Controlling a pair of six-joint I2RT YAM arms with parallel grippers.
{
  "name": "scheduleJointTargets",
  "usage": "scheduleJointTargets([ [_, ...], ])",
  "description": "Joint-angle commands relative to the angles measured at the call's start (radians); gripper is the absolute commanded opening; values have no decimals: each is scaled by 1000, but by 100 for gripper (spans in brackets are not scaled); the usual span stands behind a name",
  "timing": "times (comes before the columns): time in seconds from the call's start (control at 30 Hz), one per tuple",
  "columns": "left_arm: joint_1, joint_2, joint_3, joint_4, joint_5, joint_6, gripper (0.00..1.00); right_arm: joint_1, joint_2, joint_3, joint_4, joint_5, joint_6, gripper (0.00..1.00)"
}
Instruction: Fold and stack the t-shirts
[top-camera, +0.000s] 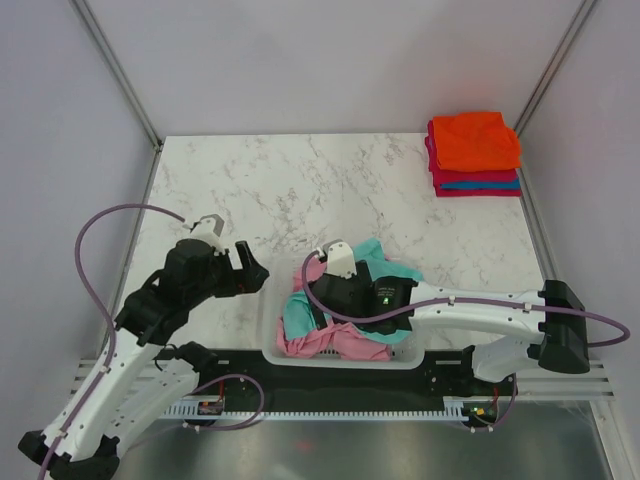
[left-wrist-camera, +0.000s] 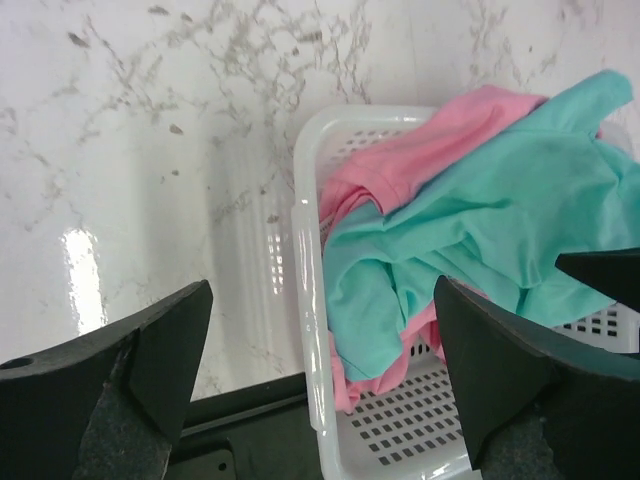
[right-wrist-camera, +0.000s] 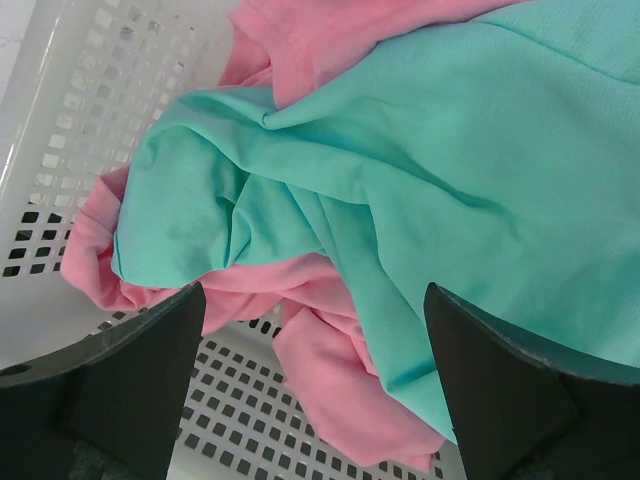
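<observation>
A crumpled teal t-shirt (top-camera: 300, 318) and a crumpled pink t-shirt (top-camera: 335, 343) lie in the white slotted basket (top-camera: 268, 310) at the near edge. The teal shirt (right-wrist-camera: 430, 170) lies over the pink shirt (right-wrist-camera: 340, 370) in the right wrist view. My right gripper (right-wrist-camera: 315, 390) is open and empty, hovering just above both shirts inside the basket. My left gripper (left-wrist-camera: 320, 380) is open and empty, hovering over the basket's left rim (left-wrist-camera: 305, 290); the teal shirt (left-wrist-camera: 480, 220) and pink shirt (left-wrist-camera: 420, 150) show beyond it. A folded stack with an orange t-shirt (top-camera: 474, 141) on crimson and blue ones sits far right.
The marble table (top-camera: 300, 190) stretches from the basket to the back wall. A black rail (top-camera: 330, 385) runs along the near edge under the basket. Grey walls and metal frame posts (top-camera: 120, 70) close in the sides.
</observation>
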Motion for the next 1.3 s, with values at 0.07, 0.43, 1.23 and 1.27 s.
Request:
scheduleJointTargets([
  [0.07,4,-114,11,73,-193,59,100,2,11,45,6,-17,28,98],
  [0.43,4,-206,-15,82,-195,122,99,-86,212,113,-1,-73,52,94],
  [1.23,4,-235,-30,102,-162,130,98,-130,236,572,-336,132,-76,0],
  [1.27,4,-237,-30,102,-162,130,98,-133,213,710,-402,153,-93,0],
])
